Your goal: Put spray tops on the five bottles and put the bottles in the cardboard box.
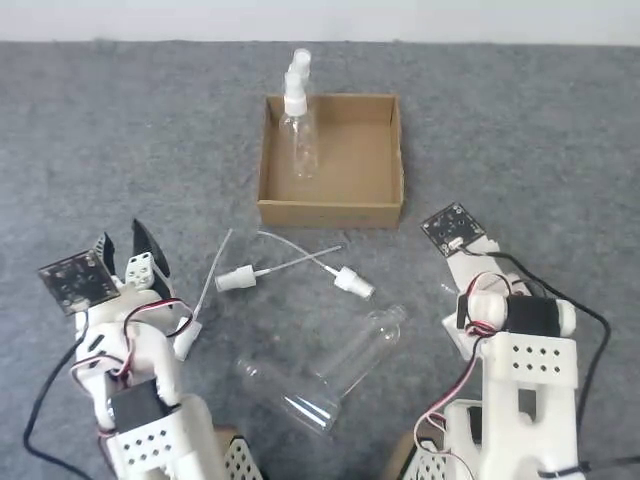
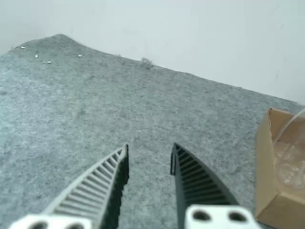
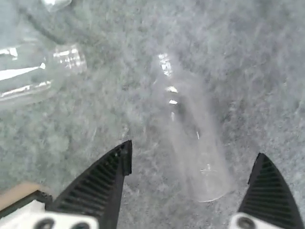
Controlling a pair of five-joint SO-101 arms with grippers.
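The right tool [image 3: 194, 150] hangs spread wide, its jaws straddling a clear bottle [image 3: 188, 124] that lies without a top on the table [image 3: 267, 57], apparently lined up to grasp it. The left tool [image 2: 150, 148] is also released and empty, near the cardboard box [image 1: 330, 212], where capped bottles [image 1: 298, 135] already stand. Loose spray tops [image 1: 352, 281] lie between the arms, within reach of either.

The desk [image 1: 100, 150] is mottled grey felt. The cardboard box [image 1: 330, 212] is plain brown. The bottles [image 1: 345, 365] are clear and colourless, and the spray tops [image 1: 236, 279] white. The left claw [image 2: 150, 148] and right claw [image 3: 193, 150] are black and ribbed. The arms [image 1: 520, 360] are white, with red, black and white wires [image 1: 160, 305].
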